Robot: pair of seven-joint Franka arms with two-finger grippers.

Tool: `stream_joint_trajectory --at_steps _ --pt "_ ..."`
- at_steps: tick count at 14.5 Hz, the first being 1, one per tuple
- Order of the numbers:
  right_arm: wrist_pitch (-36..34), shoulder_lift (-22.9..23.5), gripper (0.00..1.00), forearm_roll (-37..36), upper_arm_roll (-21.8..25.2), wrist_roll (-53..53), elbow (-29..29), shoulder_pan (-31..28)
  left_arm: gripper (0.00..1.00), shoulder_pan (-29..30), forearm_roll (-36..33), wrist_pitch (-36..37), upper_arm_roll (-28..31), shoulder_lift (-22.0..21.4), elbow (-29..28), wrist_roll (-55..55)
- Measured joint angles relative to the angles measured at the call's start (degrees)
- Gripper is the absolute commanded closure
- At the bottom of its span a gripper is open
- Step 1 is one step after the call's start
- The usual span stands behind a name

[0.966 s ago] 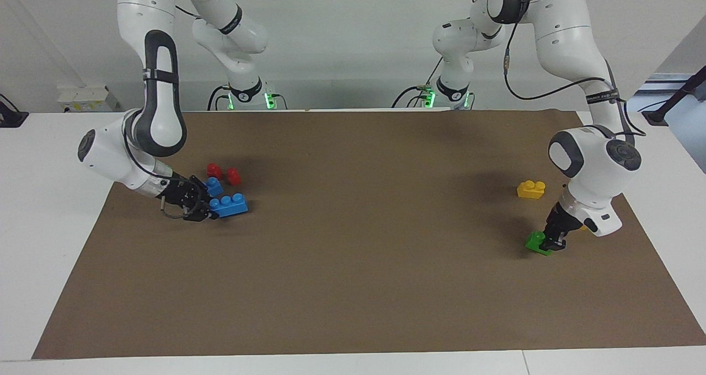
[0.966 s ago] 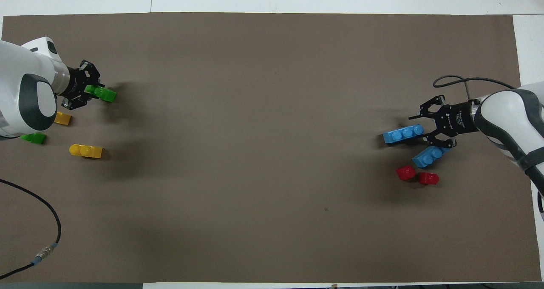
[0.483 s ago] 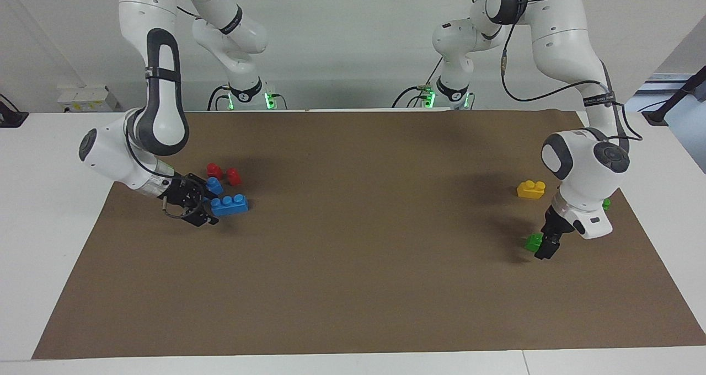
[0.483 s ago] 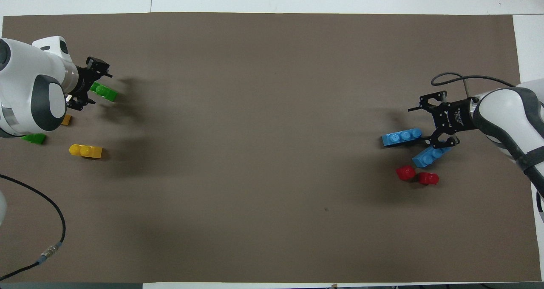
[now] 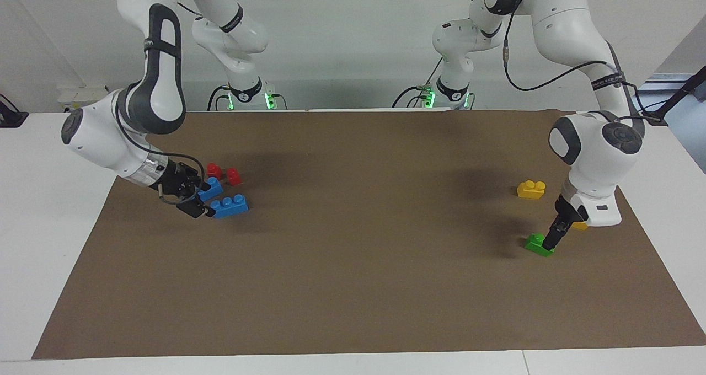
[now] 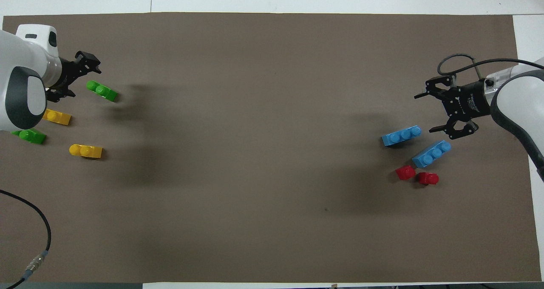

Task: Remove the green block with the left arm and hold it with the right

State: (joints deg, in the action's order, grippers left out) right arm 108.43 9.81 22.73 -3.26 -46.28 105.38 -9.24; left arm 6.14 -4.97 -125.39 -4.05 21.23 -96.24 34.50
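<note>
The green block lies flat on the brown mat at the left arm's end. My left gripper is open and empty, raised well above the mat, clear of the block; in the facing view its tip looks close to the block's edge. A second green block lies nearer to the robots, hidden by the left arm in the facing view. My right gripper is open and empty, raised well above a blue three-stud brick.
A second blue brick and two red pieces lie below the right gripper. Two yellow bricks lie near the green blocks; both show in the facing view, one only partly.
My left gripper let go of the green block and rose; the block still lies on the mat. My right gripper drew back from the blue brick and rose.
</note>
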Motion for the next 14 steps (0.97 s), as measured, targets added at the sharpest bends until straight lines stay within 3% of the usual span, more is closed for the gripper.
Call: stream_joint_trajectory --at_steps 3,8,11,14 --pt "-7.24 -5.48 0.0 -8.02 -0.62 3.25 -5.1 2.38 0.0 -0.01 -0.02 7.11 -0.47 -4.47 1.11 -6.8" --pt "-14.4 -13.36 0.0 -17.13 -0.97 24.17 -8.93 5.83 0.0 -0.1 0.49 23.25 -2.59 -12.57 3.8 -16.66" --pt "-15.55 -15.14 0.0 -19.97 -0.79 34.72 -9.03 5.85 0.0 -0.1 1.86 30.16 -2.66 -17.67 3.87 -21.83" --pt "-15.55 -15.05 0.0 -22.13 -0.67 37.97 -9.03 5.82 0.0 -0.1 1.98 31.92 -2.65 -19.45 3.77 -22.88"
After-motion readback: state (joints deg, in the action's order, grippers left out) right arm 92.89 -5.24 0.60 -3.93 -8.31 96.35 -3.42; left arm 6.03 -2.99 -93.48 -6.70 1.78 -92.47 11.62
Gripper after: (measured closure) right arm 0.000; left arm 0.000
